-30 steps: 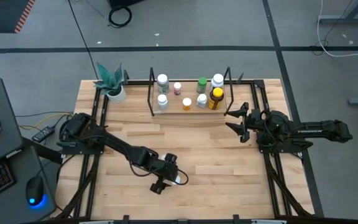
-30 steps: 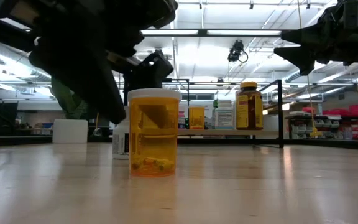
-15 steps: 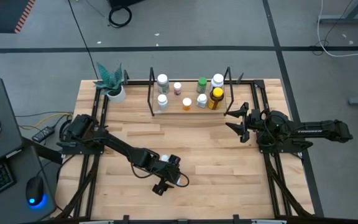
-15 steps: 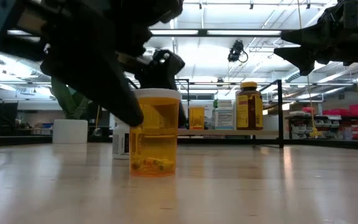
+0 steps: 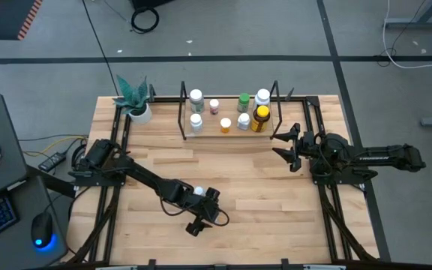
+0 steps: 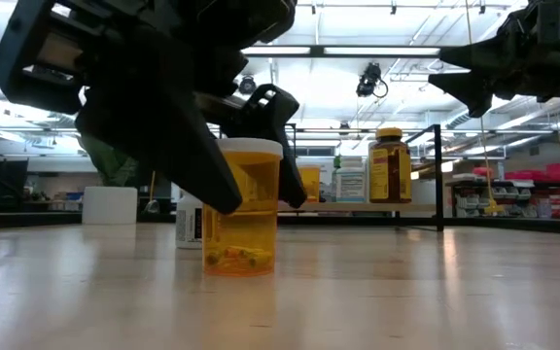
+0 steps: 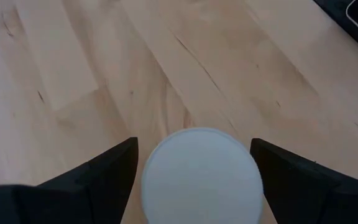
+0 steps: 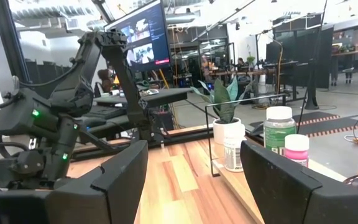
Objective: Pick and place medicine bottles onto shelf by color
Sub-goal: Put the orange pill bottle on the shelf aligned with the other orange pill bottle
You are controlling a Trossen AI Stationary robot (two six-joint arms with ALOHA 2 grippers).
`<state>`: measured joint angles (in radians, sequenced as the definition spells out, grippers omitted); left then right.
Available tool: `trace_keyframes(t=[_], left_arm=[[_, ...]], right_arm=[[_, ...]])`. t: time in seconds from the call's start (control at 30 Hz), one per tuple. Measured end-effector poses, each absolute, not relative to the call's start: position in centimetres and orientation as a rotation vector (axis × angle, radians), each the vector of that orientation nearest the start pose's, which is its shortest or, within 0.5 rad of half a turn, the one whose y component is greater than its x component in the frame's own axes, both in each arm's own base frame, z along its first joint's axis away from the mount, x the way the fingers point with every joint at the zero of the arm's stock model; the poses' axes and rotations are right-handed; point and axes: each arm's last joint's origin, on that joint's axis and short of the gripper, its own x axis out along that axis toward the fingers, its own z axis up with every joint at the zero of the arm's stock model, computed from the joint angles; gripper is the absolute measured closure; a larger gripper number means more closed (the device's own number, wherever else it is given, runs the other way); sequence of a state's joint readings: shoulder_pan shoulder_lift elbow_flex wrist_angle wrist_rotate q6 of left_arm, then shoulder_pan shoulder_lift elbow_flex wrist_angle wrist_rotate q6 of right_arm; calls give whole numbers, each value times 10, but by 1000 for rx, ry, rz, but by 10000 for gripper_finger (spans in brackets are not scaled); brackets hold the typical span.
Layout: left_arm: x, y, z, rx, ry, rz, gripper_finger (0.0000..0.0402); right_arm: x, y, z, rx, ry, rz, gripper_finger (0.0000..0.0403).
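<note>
Left hand straddles an orange bottle near the table's front edge.

The left hand is lowered over the orange bottle, its fingers spread wide on either side of the bottle's white cap with gaps showing on both sides; the bottle stands upright on the table, a few pills lying in its bottom. The right hand hangs above the table's right side near the shelf, partly open and holding nothing. The shelf stands at the table's far edge and carries the other medicine bottles, among them the amber bottle with a yellow cap at its right end. A potted plant stands left of the shelf.
</note>
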<state>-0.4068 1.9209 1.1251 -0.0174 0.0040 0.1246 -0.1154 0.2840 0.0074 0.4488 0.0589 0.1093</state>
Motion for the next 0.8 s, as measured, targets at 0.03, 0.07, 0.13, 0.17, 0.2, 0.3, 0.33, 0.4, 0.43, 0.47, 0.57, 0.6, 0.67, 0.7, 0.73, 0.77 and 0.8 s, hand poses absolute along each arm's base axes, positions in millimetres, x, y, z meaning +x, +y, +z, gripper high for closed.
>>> trace_keyframes(t=[0.03, 0.07, 0.13, 0.17, 0.2, 0.3, 0.33, 0.4, 0.43, 0.47, 0.57, 0.6, 0.67, 0.7, 0.73, 0.77, 0.8], left_arm=[[359, -155, 148, 280, 777, -438, 88], [359, -155, 148, 280, 776, -439, 88], [359, -155, 148, 280, 775, -438, 88], [360, -155, 148, 280, 775, -438, 88], [359, -155, 148, 280, 775, -438, 88], [359, -155, 148, 281, 775, -437, 91], [360, -155, 148, 282, 775, -434, 94], [360, -155, 148, 282, 775, -433, 103], [360, -155, 148, 283, 775, -432, 109], [360, -155, 148, 283, 775, -432, 116], [360, -155, 148, 286, 774, -432, 136], [360, -155, 148, 286, 775, -432, 143], [359, -155, 148, 286, 776, -431, 157], [359, -155, 148, 287, 778, -431, 163], [359, -155, 148, 287, 778, -431, 170], [359, -155, 148, 287, 779, -430, 176], [359, -155, 148, 287, 779, -430, 182]], right_arm=[[113, -15, 185, 104, -183, -165, 138], [113, -15, 185, 104, -182, -164, 138], [113, -15, 185, 104, -183, -164, 138], [113, -15, 185, 104, -184, -164, 138], [113, -15, 185, 104, -184, -164, 138], [113, -15, 185, 104, -184, -164, 138], [113, -15, 185, 104, -184, -164, 138], [113, -15, 185, 104, -184, -164, 138], [113, -15, 185, 104, -184, -164, 138], [113, -15, 185, 104, -184, -164, 138], [113, -15, 185, 104, -184, -164, 138], [113, -15, 185, 104, -184, -164, 138], [113, -15, 185, 104, -184, -164, 138], [113, -15, 185, 104, -184, -164, 138], [113, -15, 185, 104, -184, -164, 138], [113, -15, 185, 104, -184, -164, 138], [113, -15, 185, 104, -184, -164, 138]])
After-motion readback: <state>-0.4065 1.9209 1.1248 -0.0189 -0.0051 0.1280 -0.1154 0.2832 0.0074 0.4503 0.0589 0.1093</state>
